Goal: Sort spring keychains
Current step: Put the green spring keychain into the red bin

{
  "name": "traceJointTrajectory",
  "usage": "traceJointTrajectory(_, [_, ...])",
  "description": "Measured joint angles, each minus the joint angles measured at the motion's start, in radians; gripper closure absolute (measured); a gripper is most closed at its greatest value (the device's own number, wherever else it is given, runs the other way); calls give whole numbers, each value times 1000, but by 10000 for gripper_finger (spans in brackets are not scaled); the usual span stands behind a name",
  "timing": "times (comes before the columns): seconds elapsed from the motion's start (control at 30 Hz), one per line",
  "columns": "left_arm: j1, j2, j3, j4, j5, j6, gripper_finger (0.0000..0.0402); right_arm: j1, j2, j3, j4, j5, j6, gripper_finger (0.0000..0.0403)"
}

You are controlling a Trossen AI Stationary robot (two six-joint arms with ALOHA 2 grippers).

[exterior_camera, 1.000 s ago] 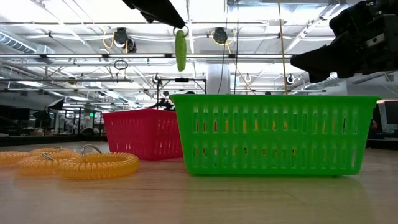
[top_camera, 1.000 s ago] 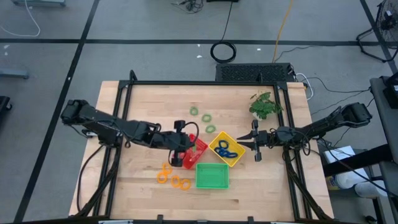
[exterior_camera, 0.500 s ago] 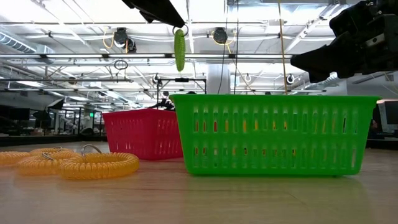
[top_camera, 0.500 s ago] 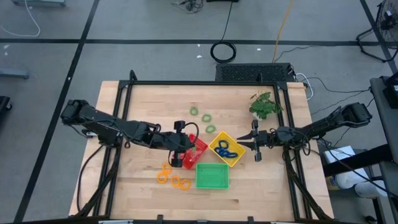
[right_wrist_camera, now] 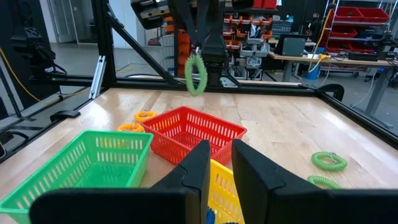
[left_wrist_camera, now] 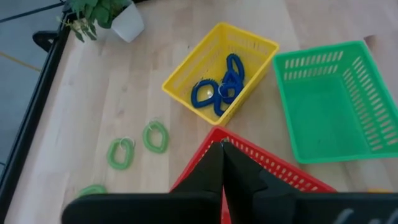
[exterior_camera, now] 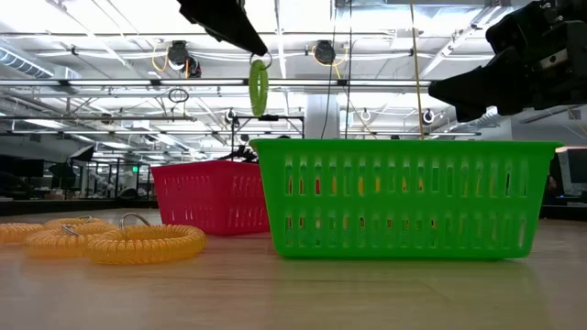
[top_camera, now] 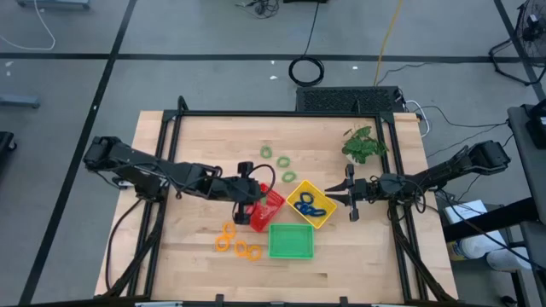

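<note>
The wooden table point(top_camera: 205, 136) has three little baskets bunched in the middle: a green basket point(top_camera: 291, 240) nearest the front edge, a red basket point(top_camera: 270, 205) sitting at an angle just behind it to the left, and a yellow basket point(top_camera: 309, 205) with blue keychains point(left_wrist_camera: 219, 87) already in it. The left gripper point(exterior_camera: 248, 44) is pinched shut on a green keychain point(exterior_camera: 258, 86) that dangles by its ring above the red basket. The right gripper point(top_camera: 351, 194) sits beside the yellow basket, fingers only a narrow gap apart, nothing in them as far as I can see. Three more green ones point(top_camera: 278, 160) lie on the wood behind the baskets, orange ones point(top_camera: 237, 241) lie left of the green basket. My worry: that loop swings freely, so letting go now could drop it into the red basket, or bounce it off a rim.
</note>
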Motion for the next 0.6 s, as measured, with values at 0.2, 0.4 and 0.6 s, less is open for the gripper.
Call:
traceJointTrajectory(0.2, [34,0,0,-7,49,5,398,0,0,0,0,0,0,346])
traceJointTrajectory(0.4, [67,0,0,-42,55,6,397,0,0,0,0,0,0,346])
traceJointTrajectory(0.6, [98,0,-55,-2,70,6,397,0,0,0,0,0,0,346])
